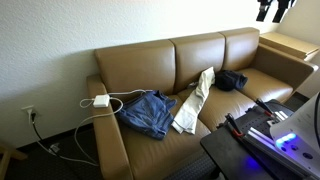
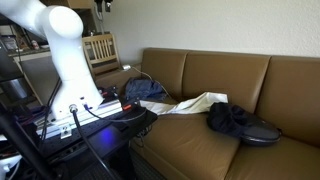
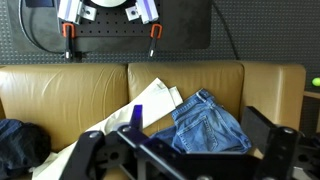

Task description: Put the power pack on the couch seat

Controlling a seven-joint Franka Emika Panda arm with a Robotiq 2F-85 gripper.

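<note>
— Where did we find the pack?

— In an exterior view the pack lay flat on top of the couch's padded arm, at the end nearest the wall outlet. It was on the arm, not on the seat. Its cord curled beside it, then ran off the arm and down toward the floor by that outlet.

— And the claw?

— In the wrist view the claw was spread wide. Its black fingers sat out toward either side of the frame, and we saw the couch with clothes on it beyond the gap. It gripped nothing. The pack did not show in that view at all.

— What was on the seat, then?

— Clothes. Crumpled jeans lay on the cushion next to that arm, close to the pack; we could not tell whether they touched the cord. Beside them a pale cloth stretched from the seat up against the backrest. A dark bundle sat on the cushion past it. Both exterior views showed all three.

— And the arm?

— In an exterior view the white arm rose from the black table, which stood right in front of the couch. We saw the claw high above the far end, well apart from the pack.
</note>
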